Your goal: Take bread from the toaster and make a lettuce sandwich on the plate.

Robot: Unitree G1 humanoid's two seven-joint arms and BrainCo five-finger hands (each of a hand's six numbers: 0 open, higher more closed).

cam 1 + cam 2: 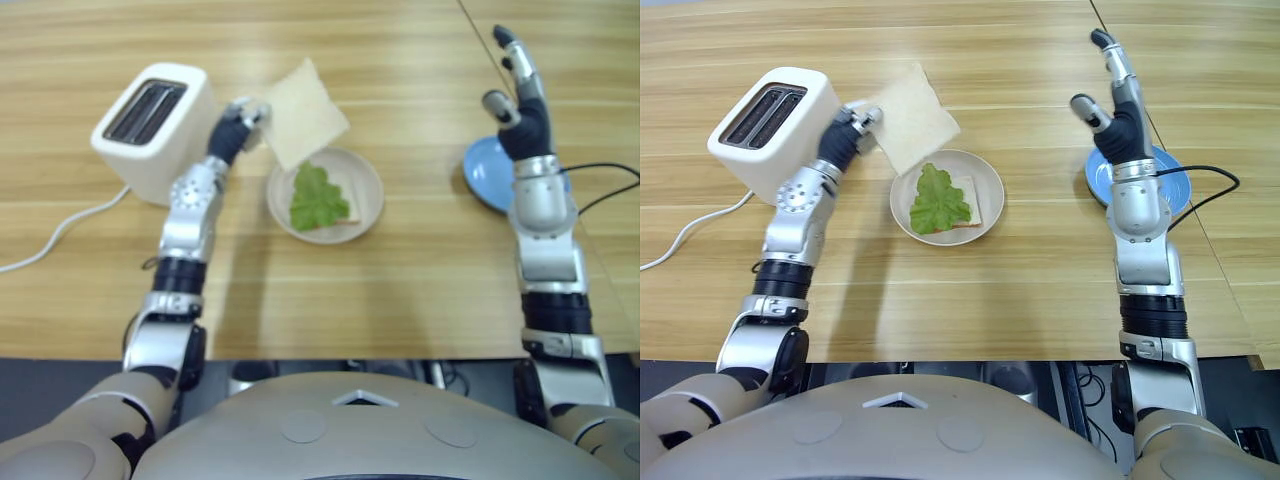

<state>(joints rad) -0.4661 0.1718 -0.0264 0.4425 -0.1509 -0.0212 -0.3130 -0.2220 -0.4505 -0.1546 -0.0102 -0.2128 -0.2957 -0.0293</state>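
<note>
**Left hand** [238,122]: we are seeing its fingers closing on the near-left edge of a slice of bread [305,112]. It is gripping that margin alone, so the slice is hanging out to the hand's right, tilted rather than flat. In the head views the slice is overlapping the far-left rim of the plate [372,190]. We are not able to tell how high it is riding above that rim.

On the plate a lettuce leaf [316,196] is resting on a lower slice [968,200], whose pale corner is showing at the leaf's right side. The toaster [150,120] is standing just beside the left hand, on its outer side. Its cord [60,232] is trailing toward the table's left edge.

**Right hand** [518,95]: it is hanging raised, well apart from the plate, over a blue dish [485,172]. Its fingers are spread and holding nothing.

We are judging the step in hand to be the capping of the sandwich. To do it well, we are advising four things before the fingers are letting go:

- carrying the slice toward the near right until it is centring over the leaf;
- levelling it;
- turning it so its edges are matching those of the lower slice;
- lowering it close.

A drop from a tilt is likely to land askew or drag the leaf.
</note>
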